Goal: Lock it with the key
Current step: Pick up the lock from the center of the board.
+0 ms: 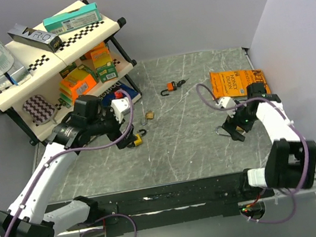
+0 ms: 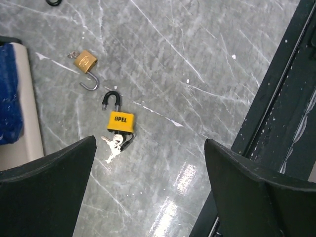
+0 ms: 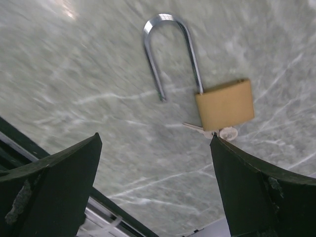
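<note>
A yellow padlock point(image 2: 121, 123) with an open black shackle lies on the grey marbled table, a bunch of keys point(image 2: 113, 145) at its base. My left gripper point(image 2: 150, 148) hovers open just short of it, with nothing between the fingers. In the top view the yellow padlock point(image 1: 140, 138) lies right beside the left gripper point(image 1: 126, 138). A brass padlock point(image 3: 224, 103) with a long open steel shackle has a key point(image 3: 217, 132) in its base. My right gripper point(image 3: 155, 140) is open above the table beside it. From above, that shackle point(image 1: 223, 131) pokes out left of the right gripper point(image 1: 236, 132).
A small brass padlock point(image 2: 86, 61) lies open beyond the yellow one. An orange padlock point(image 1: 171, 86) sits farther back. A three-tier shelf point(image 1: 48, 70) with boxes stands at the back left. An orange snack bag lies at the back right. A black rail point(image 1: 176, 197) runs along the near edge.
</note>
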`<state>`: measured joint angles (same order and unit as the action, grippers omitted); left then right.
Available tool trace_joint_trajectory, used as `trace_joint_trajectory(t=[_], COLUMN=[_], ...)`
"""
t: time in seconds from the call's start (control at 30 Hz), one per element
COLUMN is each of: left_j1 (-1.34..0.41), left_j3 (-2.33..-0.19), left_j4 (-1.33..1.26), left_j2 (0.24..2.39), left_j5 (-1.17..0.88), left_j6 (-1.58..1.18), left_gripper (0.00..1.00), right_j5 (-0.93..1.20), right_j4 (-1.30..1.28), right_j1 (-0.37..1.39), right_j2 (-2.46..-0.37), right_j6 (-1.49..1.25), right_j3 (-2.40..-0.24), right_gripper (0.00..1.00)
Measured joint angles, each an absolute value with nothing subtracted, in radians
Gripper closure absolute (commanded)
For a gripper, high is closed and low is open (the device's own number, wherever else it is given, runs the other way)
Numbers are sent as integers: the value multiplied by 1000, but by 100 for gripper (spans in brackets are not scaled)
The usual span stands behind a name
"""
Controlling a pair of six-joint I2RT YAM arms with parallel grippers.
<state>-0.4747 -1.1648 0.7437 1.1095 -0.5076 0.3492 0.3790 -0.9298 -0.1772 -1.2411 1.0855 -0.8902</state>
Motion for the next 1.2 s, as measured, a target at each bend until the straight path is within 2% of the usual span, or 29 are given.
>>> trace_joint_trajectory(t=[0.17, 0.6, 1.0, 1.2], left_j1=[-495, -529, -545, -545], left_j3=[-1154, -1084, -1050, -1043], left_j4=[741, 720, 677, 650], left_j2=[1152, 1180, 1162, 1162], left_j5=[-508, -557, -575, -579], left_j6=[385, 433, 431, 427], left_gripper=[4, 4, 4, 4], right_j5=[363, 358, 358, 367], right_j4=[-900, -808, -789, -789], right_j1=[-273, -307, -310, -303], right_j2=[-1382, -1634, -1711, -1747], right_j6=[1188, 1309, 1340, 1342], right_j3=[-913, -1036, -1066, -1067], right_gripper=[0, 0, 0, 15])
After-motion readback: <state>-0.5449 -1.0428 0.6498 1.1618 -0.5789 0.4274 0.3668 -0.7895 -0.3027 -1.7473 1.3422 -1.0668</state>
